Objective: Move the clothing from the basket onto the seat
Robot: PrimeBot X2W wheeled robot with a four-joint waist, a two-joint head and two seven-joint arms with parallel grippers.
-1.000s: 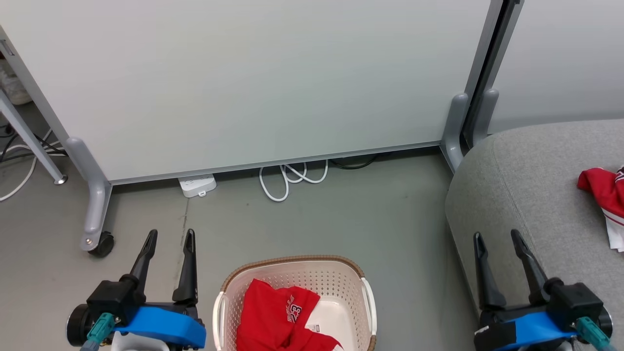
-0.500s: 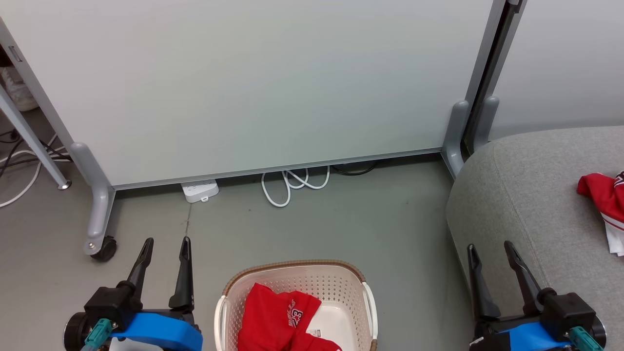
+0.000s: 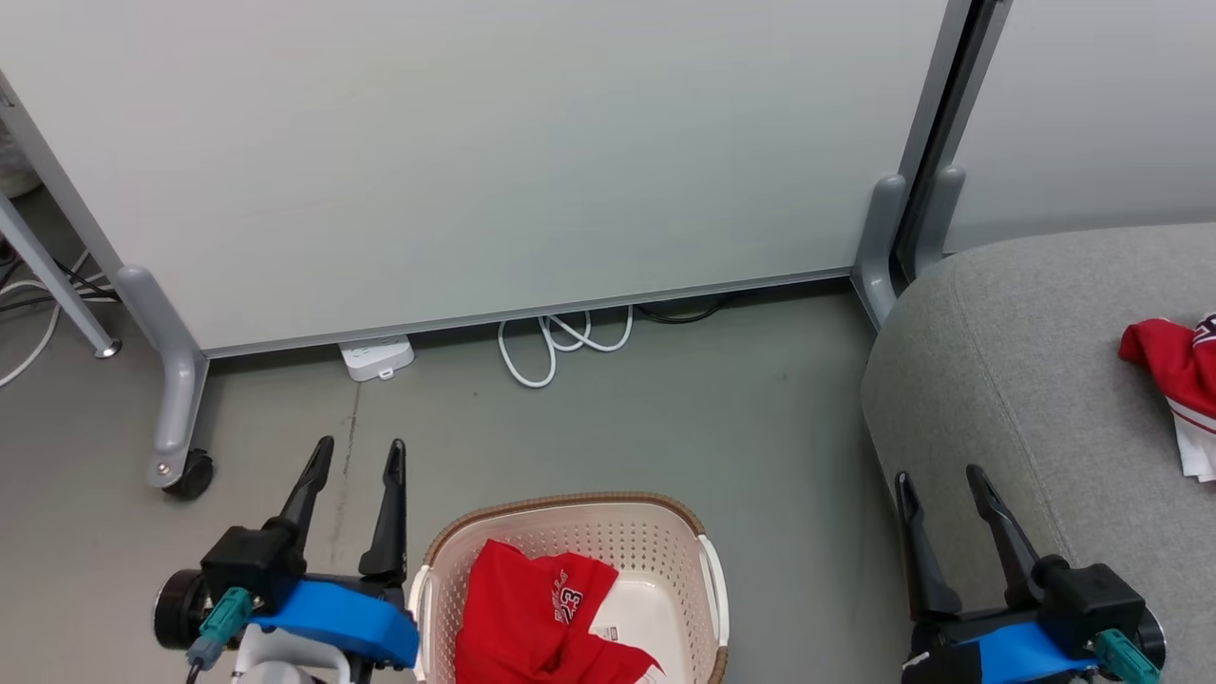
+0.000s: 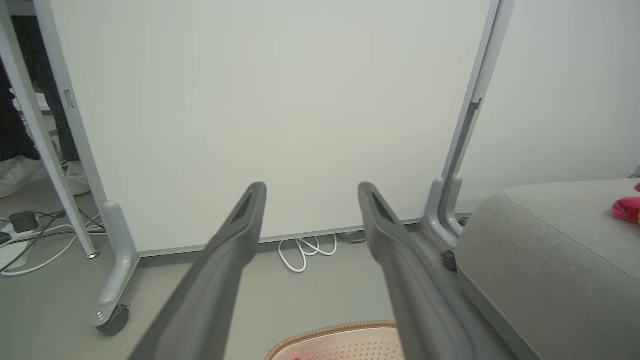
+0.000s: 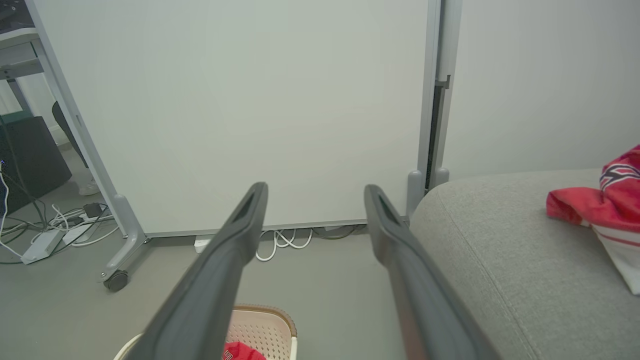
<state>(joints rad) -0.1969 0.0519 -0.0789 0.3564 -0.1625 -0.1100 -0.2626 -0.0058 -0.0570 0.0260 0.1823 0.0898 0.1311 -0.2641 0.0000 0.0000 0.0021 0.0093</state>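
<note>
Hovering with fingers apart and empty, the left gripper sits just left of the basket. The right gripper, equally spread, is well right of it, likely readying a reach. One red jersey lies inside the basket; another jersey rests on the grey seat, right of the basket.

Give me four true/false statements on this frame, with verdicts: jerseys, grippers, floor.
1. A red jersey lies in the laundry basket. True.
2. Both grippers are shut. False: the left gripper and right gripper are open and empty.
3. Both jerseys are in the basket. False: a second red jersey lies on the sofa cushion.
4. A white cable lies looped on the floor below the partition panel. True.
</note>
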